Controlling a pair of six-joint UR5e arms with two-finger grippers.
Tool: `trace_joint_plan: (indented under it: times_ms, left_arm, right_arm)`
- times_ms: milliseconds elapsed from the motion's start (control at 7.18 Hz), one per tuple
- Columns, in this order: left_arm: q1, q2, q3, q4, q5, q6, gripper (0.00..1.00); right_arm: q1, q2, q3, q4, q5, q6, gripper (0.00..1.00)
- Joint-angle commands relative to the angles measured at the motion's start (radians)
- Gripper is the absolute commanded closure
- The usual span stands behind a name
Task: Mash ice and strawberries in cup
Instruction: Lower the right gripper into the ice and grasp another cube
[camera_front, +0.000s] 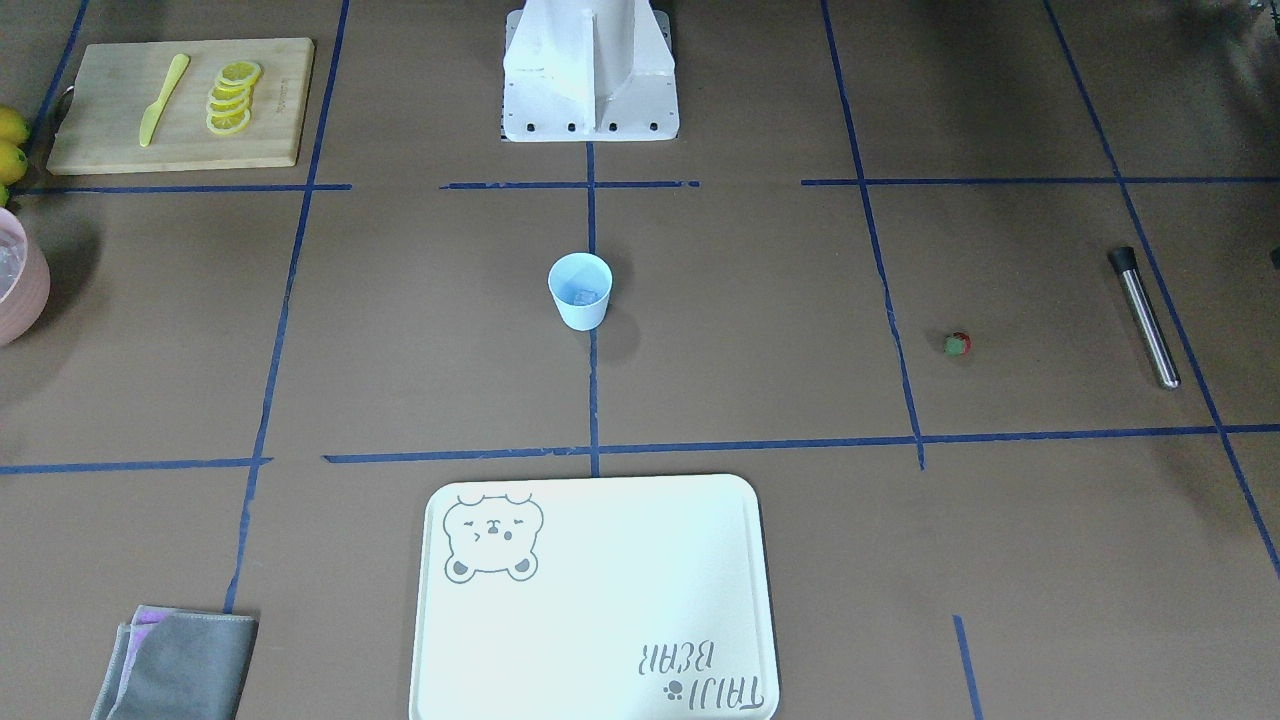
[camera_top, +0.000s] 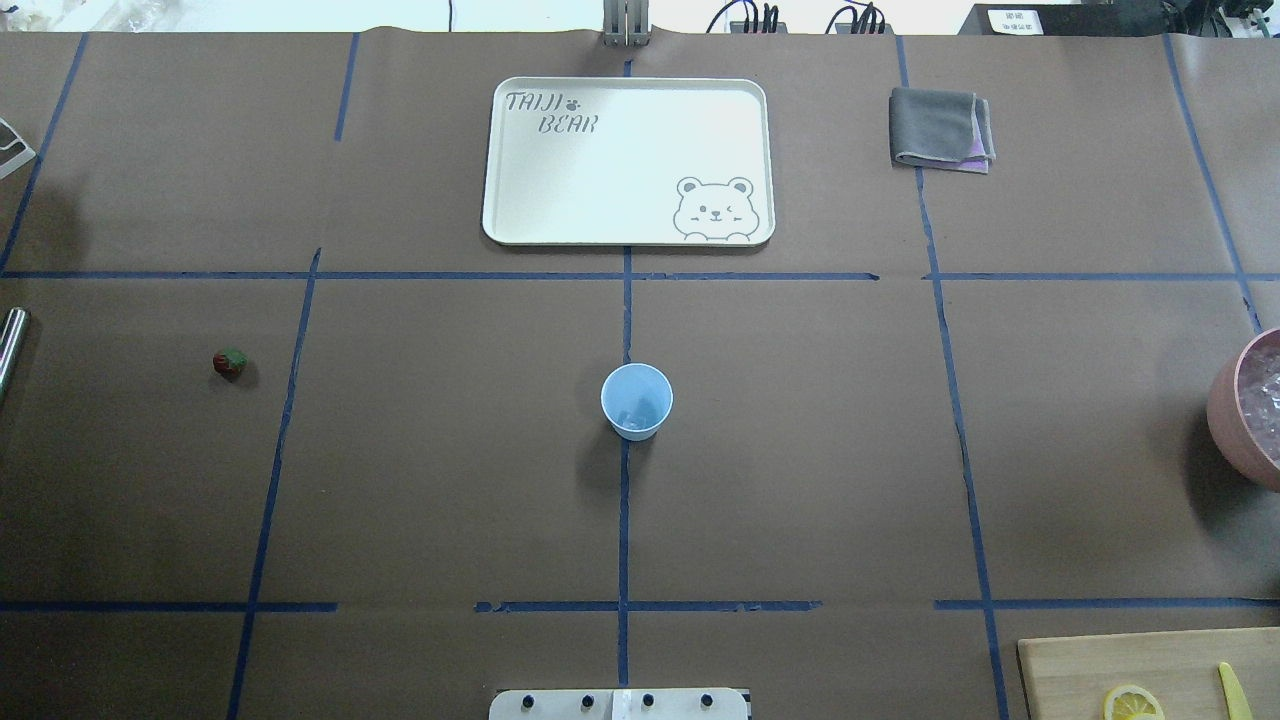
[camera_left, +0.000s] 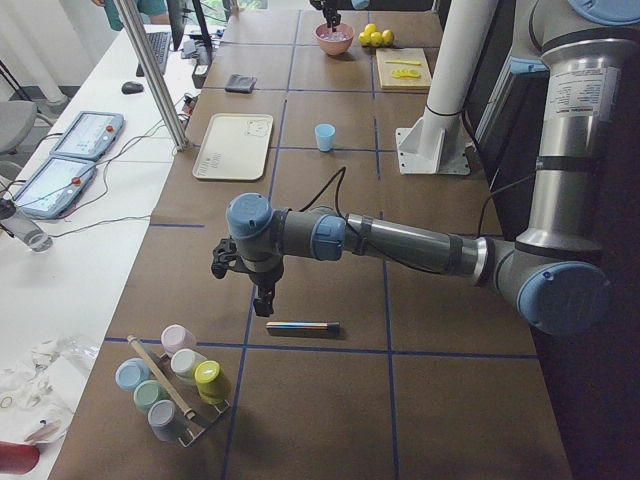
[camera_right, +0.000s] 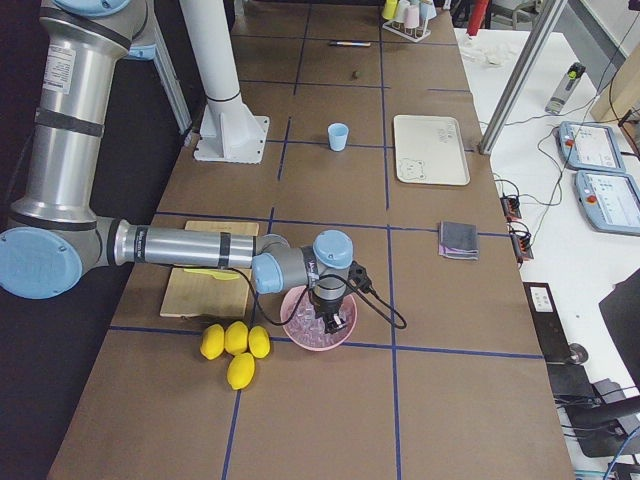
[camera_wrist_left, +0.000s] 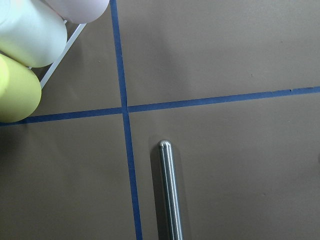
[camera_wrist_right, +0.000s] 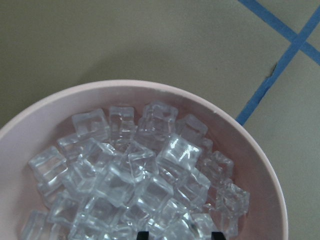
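Most of the steel rod (camera_front: 1144, 317) is cut off at the overhead view's left edge. The front view shows it whole, black-capped and flat on the table (camera_top: 450, 480). The left tool (camera_left: 263, 297) hangs over the table near the rod's rounded end and is seen only from the side, so I cannot tell whether its fingers are spread or pressed together. The strawberry (camera_top: 230, 363) lies on bare table, well apart from the cup (camera_top: 636, 400). The cup stands upright at the centre on a tape line (camera_top: 624, 520), with open room all round. Something bluish sits at its bottom, hard to make out. The pink bowl (camera_top: 1232, 420) is clipped by the right edge. The wrist view shows it heaped with ice (camera_wrist_right: 135, 175), the right tool (camera_wrist_right: 178, 236) over it with its fingertips (camera_wrist_right: 143, 235) spread apart.
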Motion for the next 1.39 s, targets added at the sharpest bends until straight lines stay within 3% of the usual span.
trace_joint_plan:
  times_ms: [0,1253]
  left_arm:
    - [0.001,0.000,-0.001,0.000,0.000,-0.001,0.00]
    - [0.001,0.000,-0.008,0.000,-0.002,-0.004,0.00]
  right_arm:
    - [-0.002,-0.001,0.000,-0.001,0.001,0.000,0.49]
    - [-0.008,0.005,-0.015,-0.001,0.001,0.010,0.49]
